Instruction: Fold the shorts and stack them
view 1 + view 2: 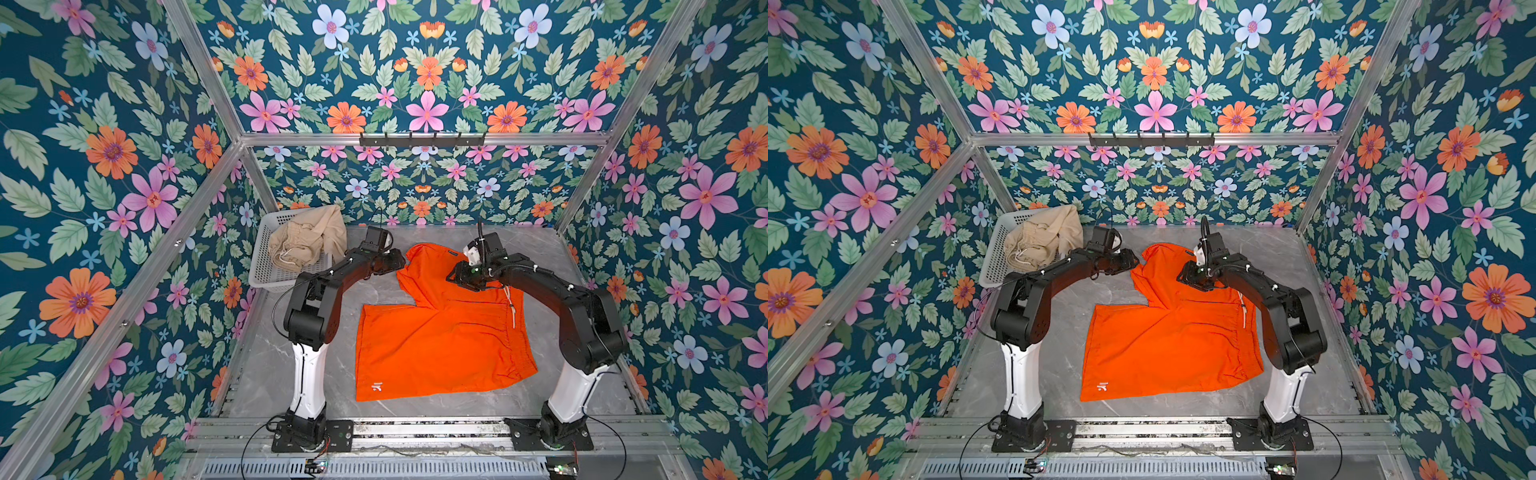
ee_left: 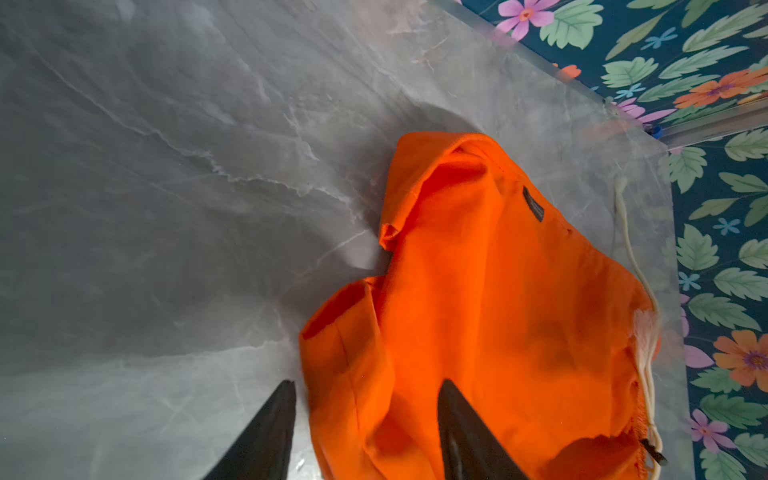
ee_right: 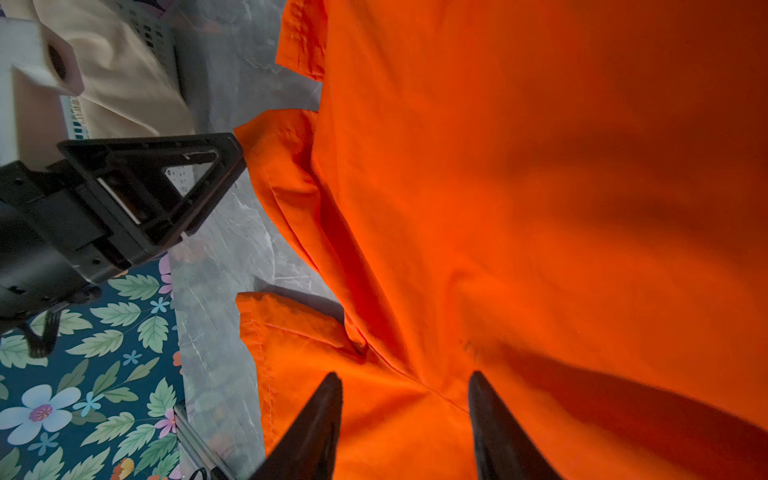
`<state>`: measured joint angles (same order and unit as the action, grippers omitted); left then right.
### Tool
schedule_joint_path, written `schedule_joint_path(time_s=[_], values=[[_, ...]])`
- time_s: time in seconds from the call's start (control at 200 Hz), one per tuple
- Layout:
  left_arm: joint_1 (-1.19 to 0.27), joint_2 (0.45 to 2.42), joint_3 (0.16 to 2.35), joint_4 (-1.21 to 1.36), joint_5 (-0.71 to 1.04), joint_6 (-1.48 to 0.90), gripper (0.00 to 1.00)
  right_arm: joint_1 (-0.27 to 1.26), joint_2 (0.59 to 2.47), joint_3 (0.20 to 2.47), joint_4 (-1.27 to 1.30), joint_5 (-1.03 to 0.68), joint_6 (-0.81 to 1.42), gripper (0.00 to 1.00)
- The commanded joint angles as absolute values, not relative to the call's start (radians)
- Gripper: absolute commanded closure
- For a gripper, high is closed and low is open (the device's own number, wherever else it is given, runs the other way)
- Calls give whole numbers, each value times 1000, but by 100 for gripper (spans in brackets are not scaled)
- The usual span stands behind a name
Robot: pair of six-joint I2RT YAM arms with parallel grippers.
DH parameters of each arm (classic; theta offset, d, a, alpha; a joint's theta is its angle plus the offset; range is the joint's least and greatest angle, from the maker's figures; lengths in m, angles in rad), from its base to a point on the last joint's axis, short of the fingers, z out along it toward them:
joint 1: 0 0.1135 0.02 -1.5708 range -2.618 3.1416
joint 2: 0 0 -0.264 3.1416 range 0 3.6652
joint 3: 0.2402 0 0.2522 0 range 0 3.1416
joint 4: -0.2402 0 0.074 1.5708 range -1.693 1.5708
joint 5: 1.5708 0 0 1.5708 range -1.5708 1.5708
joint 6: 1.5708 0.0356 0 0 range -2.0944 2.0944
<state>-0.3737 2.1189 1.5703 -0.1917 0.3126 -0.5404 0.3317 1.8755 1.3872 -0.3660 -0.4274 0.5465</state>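
- One leg of the orange shorts (image 1: 440,340) lies spread flat on the near part of the table (image 1: 266,374), with a little white logo (image 1: 377,388) at its near corner.
- The waist runs along the right side, with a white drawstring (image 1: 510,305) lying on it.
- Further back, the right hand (image 3: 403,376) is low over the shorts. Its fingers are spread apart and there's nothing pinched that I can see.
- The left hand (image 2: 368,382) sits at the left edge of the far leg, also spread. One finger is over bare table and the other over fabric.
- The far leg is rumpled, with its hem curled up.
- At the far left, the beige shorts (image 1: 307,239) are bunched in the white basket (image 1: 266,274), spilling over its rim.
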Motion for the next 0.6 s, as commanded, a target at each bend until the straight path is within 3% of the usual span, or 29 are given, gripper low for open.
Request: schedule_joint_path(time_s=[0.0, 0.265, 0.37, 0.48, 0.595], values=[[-368, 2148, 1598, -204, 302, -525, 43, 339, 1952, 1470, -308, -476, 541, 51], [-370, 2172, 1584, -141, 387, -553, 47, 359, 2156, 1695, -287, -524, 560, 51], [-369, 2155, 1569, -120, 399, -552, 64, 361, 2228, 1776, -281, -547, 569, 51], [-368, 2123, 1547, -88, 386, -546, 89, 361, 2303, 1867, -301, -542, 578, 51], [-369, 2076, 1537, -79, 369, -514, 96, 358, 2391, 1985, -407, -475, 601, 51]])
